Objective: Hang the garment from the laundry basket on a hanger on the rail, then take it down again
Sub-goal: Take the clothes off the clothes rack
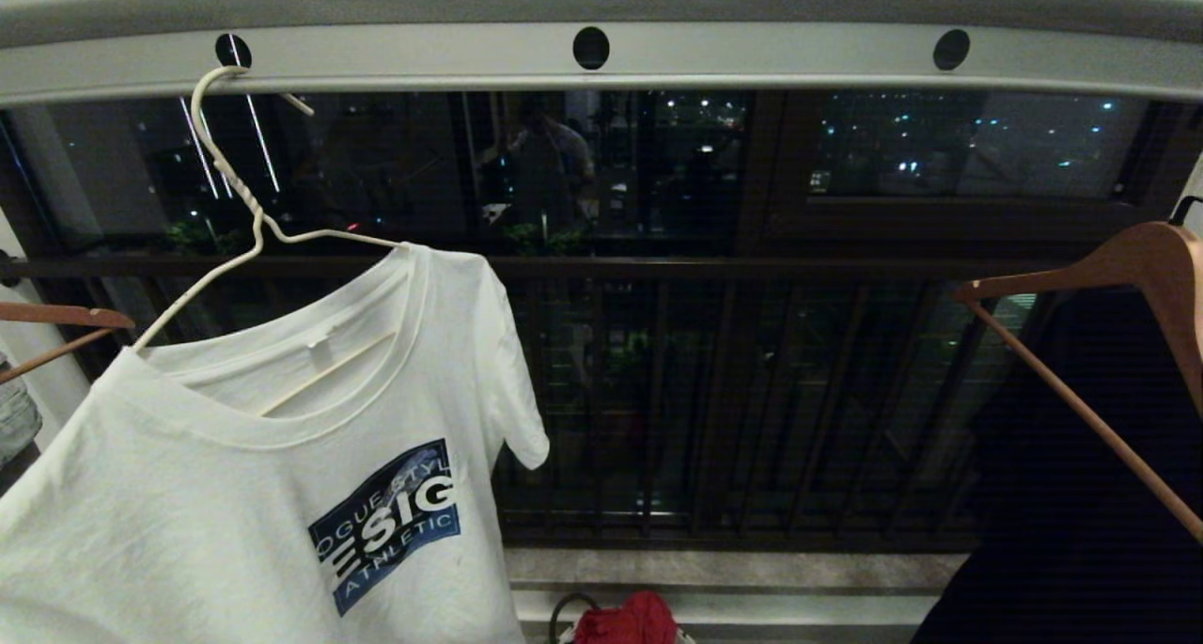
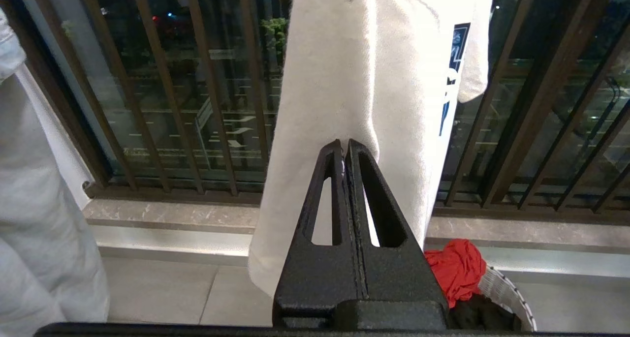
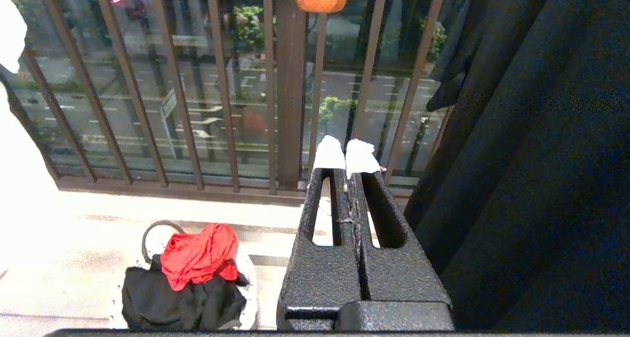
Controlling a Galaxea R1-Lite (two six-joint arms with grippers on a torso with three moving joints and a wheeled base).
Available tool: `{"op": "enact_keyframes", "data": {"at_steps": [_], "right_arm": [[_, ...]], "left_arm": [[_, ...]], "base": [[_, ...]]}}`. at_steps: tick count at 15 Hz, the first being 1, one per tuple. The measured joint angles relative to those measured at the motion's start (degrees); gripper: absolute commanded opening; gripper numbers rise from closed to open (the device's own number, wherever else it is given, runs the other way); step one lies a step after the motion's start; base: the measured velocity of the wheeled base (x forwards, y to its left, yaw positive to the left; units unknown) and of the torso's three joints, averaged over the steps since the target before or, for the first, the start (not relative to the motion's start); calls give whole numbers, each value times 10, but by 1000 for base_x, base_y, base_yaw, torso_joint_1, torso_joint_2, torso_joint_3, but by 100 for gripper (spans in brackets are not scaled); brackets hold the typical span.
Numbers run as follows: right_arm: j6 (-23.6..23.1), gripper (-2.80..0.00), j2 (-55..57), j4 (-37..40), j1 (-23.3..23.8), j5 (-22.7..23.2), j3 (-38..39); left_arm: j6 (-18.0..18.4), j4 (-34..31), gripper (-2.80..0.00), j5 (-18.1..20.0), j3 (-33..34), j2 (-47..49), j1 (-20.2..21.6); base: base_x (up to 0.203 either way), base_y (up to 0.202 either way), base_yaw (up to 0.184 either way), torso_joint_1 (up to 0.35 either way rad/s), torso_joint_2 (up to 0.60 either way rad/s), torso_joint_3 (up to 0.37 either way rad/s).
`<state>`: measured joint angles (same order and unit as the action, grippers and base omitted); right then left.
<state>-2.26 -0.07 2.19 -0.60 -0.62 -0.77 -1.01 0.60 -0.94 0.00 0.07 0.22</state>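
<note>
The rail [image 1: 601, 52] spans the top, the hanger [image 1: 246, 207] hooked in its hole at 11 o'clock, carrying the garment [image 1: 235, 475]. On the floor [image 3: 74, 248] at 6 o'clock stands the laundry basket [image 3: 248, 278], holding a red cloth [image 3: 199, 251] on a black garment [image 3: 182, 302].

Your head cam sits close under the rail [image 1: 601, 56], facing the window. Both wrist cams look out low over shut fingers; they share the laundry basket [image 3: 246, 278], red cloth [image 3: 199, 253] at lower right in the left one, lower left in the right one.
</note>
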Motion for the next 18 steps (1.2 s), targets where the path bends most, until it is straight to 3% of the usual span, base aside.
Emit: {"op": "enact_keyframes", "data": {"at_steps": [18], "right_arm": [[0,-280,0,0,0,0,0]], "left_arm": [[0,0,-280,0,0,0,0]], "base": [[0,0,0,0,0,0]]}}
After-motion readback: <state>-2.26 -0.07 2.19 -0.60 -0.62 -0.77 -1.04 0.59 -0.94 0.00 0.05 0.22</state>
